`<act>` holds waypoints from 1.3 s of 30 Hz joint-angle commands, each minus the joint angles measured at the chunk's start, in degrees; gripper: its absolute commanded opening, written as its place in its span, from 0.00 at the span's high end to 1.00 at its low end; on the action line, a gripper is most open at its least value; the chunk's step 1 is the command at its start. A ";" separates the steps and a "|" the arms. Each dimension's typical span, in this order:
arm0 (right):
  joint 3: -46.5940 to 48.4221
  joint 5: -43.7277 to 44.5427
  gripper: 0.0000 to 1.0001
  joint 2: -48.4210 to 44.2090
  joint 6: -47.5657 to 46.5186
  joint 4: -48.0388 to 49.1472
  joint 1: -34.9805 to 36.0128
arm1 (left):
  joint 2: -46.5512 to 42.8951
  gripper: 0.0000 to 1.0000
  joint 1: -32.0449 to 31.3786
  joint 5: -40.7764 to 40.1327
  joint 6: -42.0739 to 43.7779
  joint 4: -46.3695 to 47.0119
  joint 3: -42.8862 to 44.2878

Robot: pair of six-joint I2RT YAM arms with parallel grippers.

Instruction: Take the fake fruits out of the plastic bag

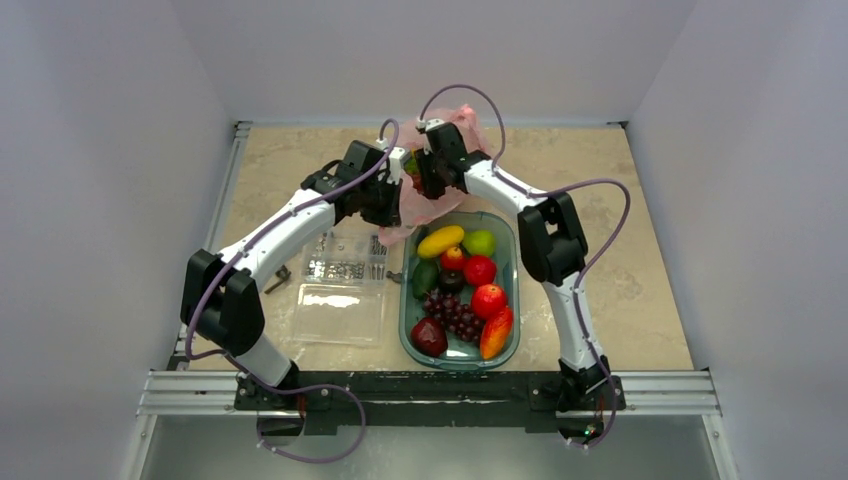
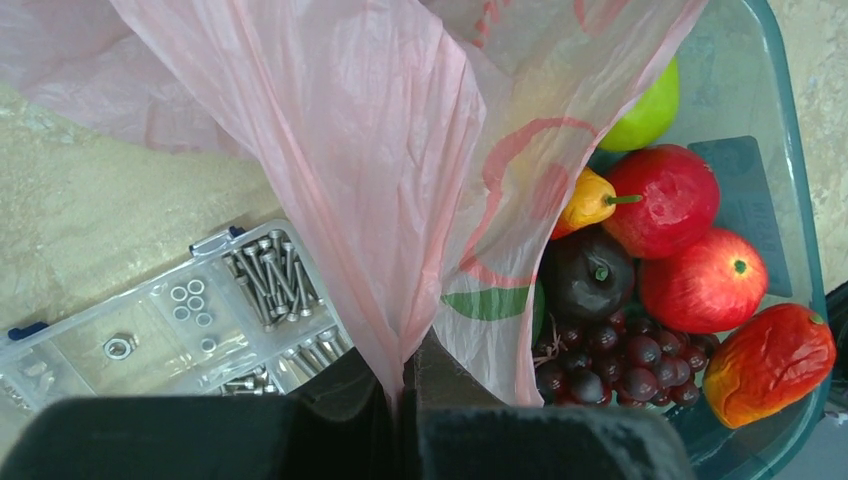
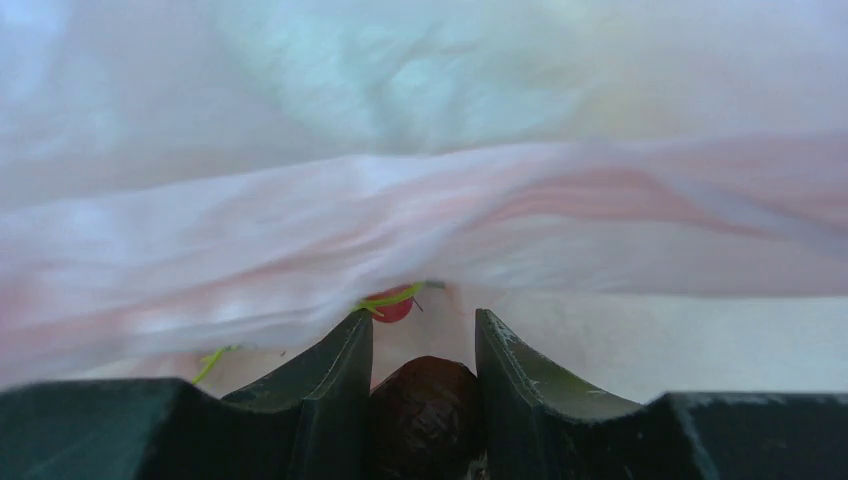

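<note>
Left gripper [image 2: 400, 400] is pinched shut on the plastic bag [image 2: 370, 150], which hangs at far centre, just beyond the green tray [image 1: 462, 355]. Right gripper [image 3: 422, 330] is inside the bag, jaws against both sides of a dark round fruit [image 3: 425, 400], which looks gripped. Withdraw slowly, straight out the mouth, so the film doesn't snag.

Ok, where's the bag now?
Top view: far middle of the table, just beyond the far end of the tray. The bag is pinched by the left gripper; the right gripper is pushed into it, around a dark fruit.
</note>
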 commanded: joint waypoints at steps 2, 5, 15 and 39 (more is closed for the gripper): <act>1.37 3.37 0.98 -6.67 2.43 6.58 -1.64 | -1.63 1.00 0.06 -3.68 0.49 -0.26 0.34; 0.23 2.25 1.00 -8.13 3.52 9.10 -2.19 | -1.22 1.00 0.01 -3.52 0.32 -0.23 0.40; -1.68 -4.52 1.00 -12.77 6.40 10.78 -2.24 | -0.35 1.00 0.01 -2.11 0.01 0.10 0.41; -30.62 -6.50 1.00 -48.52 8.16 -11.65 7.98 | 0.35 1.00 -0.01 -1.80 0.05 -0.18 0.69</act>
